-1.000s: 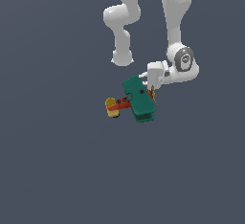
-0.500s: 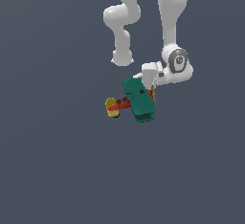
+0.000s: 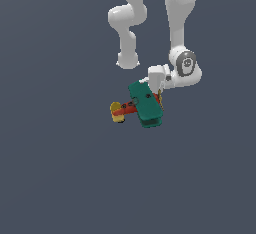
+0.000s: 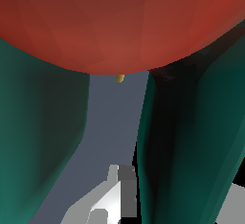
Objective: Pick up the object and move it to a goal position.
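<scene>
The object is a toy biplane (image 3: 142, 105) with teal-green wings, a red-orange body and a yellow tail, resting on the grey floor. My gripper (image 3: 153, 90) is down at the plane's far wing edge, one fingertip showing and the other hidden behind the wing in the exterior view. Up close in the wrist view, the red body (image 4: 119, 22) fills the frame above two teal wings. One wing (image 4: 191, 141) stands between my fingers: one white finger (image 4: 117, 196) shows beside it and a sliver of the other at the frame's corner. The gripper (image 4: 174, 204) looks closed on that wing.
Plain dark grey floor (image 3: 60, 178) lies all around the plane. The white arm's links (image 3: 180, 23) rise behind it at the top of the exterior view.
The wrist has shifted slightly toward the exterior view's left, closer over the plane's wing. The plane has not moved.
</scene>
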`<action>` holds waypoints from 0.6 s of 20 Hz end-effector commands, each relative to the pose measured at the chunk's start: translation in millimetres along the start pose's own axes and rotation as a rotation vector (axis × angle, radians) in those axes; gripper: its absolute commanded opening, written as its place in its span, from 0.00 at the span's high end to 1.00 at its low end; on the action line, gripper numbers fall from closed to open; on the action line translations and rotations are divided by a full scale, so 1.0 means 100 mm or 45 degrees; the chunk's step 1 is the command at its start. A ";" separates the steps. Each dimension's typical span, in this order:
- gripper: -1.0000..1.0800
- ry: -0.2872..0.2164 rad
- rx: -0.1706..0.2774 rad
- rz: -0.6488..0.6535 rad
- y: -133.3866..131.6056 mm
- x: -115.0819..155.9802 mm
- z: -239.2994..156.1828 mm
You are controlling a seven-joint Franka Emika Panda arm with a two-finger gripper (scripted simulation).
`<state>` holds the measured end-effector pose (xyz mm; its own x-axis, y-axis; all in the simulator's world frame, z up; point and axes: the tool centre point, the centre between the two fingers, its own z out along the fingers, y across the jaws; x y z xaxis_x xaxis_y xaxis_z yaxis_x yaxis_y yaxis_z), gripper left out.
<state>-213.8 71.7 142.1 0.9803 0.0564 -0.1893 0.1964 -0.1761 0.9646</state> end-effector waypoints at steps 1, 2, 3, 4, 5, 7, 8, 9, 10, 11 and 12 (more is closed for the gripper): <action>1.00 0.001 0.000 0.000 0.00 0.00 0.00; 1.00 0.001 0.000 0.000 0.00 0.00 0.00; 1.00 0.000 0.000 0.000 0.00 0.00 0.00; 1.00 0.000 0.000 0.000 0.00 0.00 0.00; 1.00 0.000 0.000 0.000 0.01 0.01 0.01; 1.00 0.000 0.000 0.000 0.05 0.03 0.03; 1.00 0.000 -0.001 0.000 0.08 0.04 0.04; 1.00 0.000 -0.001 0.000 0.11 0.06 0.06; 1.00 -0.001 -0.001 0.000 0.15 0.08 0.08; 1.00 -0.001 -0.001 0.000 0.20 0.10 0.10; 1.00 -0.001 -0.002 0.000 0.25 0.13 0.13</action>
<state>-201.8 61.1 154.7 0.9795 0.0590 -0.1925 0.2000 -0.1748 0.9641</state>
